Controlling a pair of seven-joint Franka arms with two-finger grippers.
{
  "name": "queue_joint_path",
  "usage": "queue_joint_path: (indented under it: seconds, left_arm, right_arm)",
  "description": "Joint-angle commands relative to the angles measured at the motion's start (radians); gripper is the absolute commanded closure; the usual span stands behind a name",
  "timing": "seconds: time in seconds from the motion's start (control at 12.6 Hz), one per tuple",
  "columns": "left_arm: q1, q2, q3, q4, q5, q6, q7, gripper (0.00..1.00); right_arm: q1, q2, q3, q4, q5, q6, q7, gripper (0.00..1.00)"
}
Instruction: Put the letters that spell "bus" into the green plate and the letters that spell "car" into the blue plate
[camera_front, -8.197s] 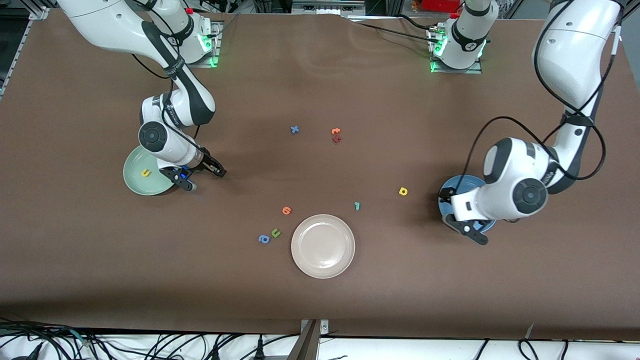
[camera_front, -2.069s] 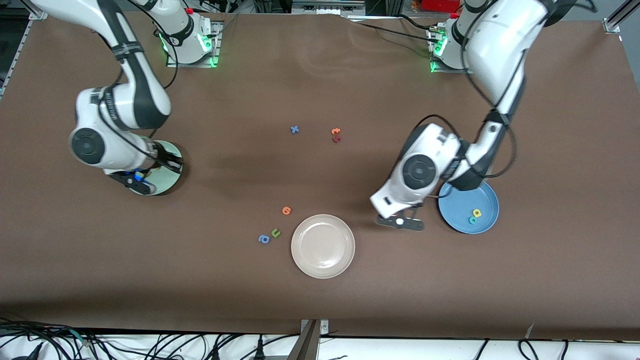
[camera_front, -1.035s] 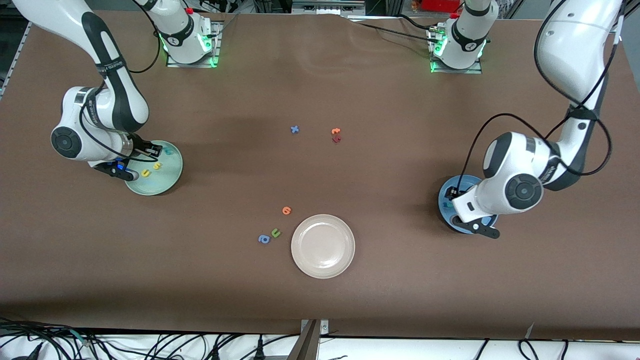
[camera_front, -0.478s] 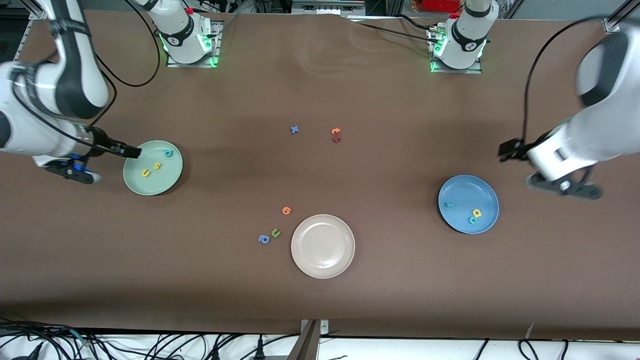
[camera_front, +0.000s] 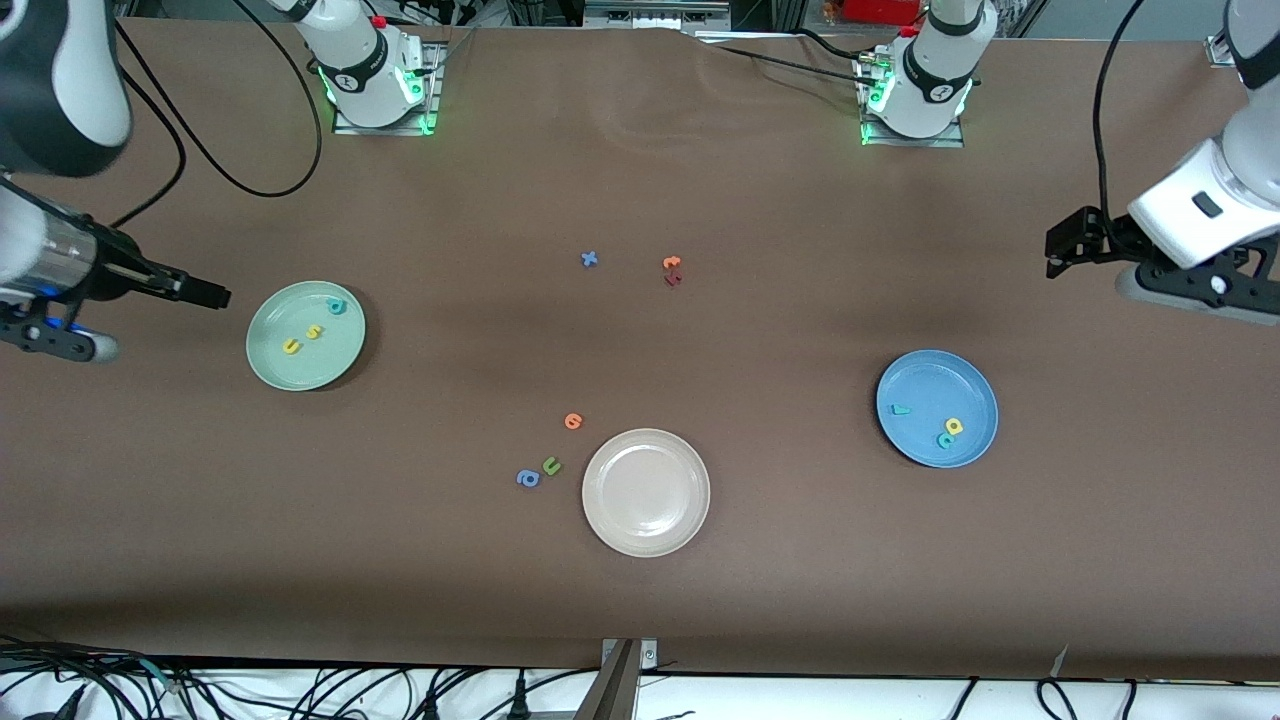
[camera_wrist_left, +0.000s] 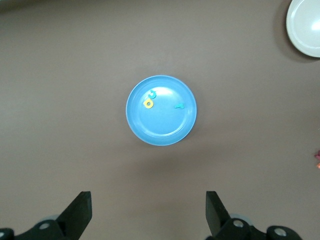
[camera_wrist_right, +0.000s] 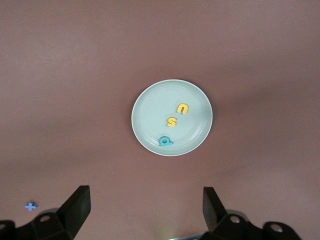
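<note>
Teal b (camera_front: 337, 306), yellow s (camera_front: 314, 332) and yellow u (camera_front: 291, 346) in the green plate (camera_front: 270, 366); teal r (camera_front: 900, 408), yellow a (camera_front: 954, 426) and teal c (camera_front: 944, 440) in the blue plate (camera_front: 920, 375). Left gripper (camera_wrist_left: 149, 216) empty, jaws spread wide, high over bare table at one o'clock from the blue plate. Right gripper (camera_wrist_right: 146, 214) likewise wide apart, empty, at nine o'clock from the green plate. White plate (camera_front: 645, 535) at six o'clock on the table.

Matt brown cloth-like table cover (camera_front: 640, 180), faint wrinkles. Round mint-green plate (camera_front: 340, 355) & round blue plate (camera_front: 975, 400) looked smooth, slight sheen, prob plastic. Small yellow/teal letters (camera_wrist_right: 171, 121) looked matt, foam-like.
</note>
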Motion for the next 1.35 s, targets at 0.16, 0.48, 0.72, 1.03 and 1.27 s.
queue_joint_path:
  seconds: [0.16, 0.48, 0.72, 1.03, 1.27]
  left_arm:
    - [-0.067, -0.078, 0.068, -0.093, -0.048, 0.014, 0.014, 0.00]
    - [-0.079, -0.061, 0.055, -0.058, -0.034, -0.008, -0.073, 0.00]
    - [-0.079, -0.059, 0.059, -0.035, -0.043, -0.040, -0.080, 0.00]
    - [-0.079, -0.053, 0.057, -0.027, -0.042, -0.049, -0.077, 0.00]
    - [-0.079, -0.053, 0.057, -0.019, -0.043, -0.049, -0.077, 0.00]
  right_arm:
    - [-0.005, -0.009, 0.000, 0.053, 0.007, -0.054, -0.110, 0.00]
    - [-0.003, -0.052, 0.004, 0.053, 0.010, -0.051, -0.147, 0.00]
    - [-0.003, -0.052, 0.029, 0.054, 0.008, -0.058, -0.127, 0.00]
    - [0.009, -0.052, 0.032, 0.054, 0.008, -0.054, -0.121, 0.00]
    - [0.009, -0.047, 0.031, 0.054, 0.010, -0.051, -0.121, 0.01]
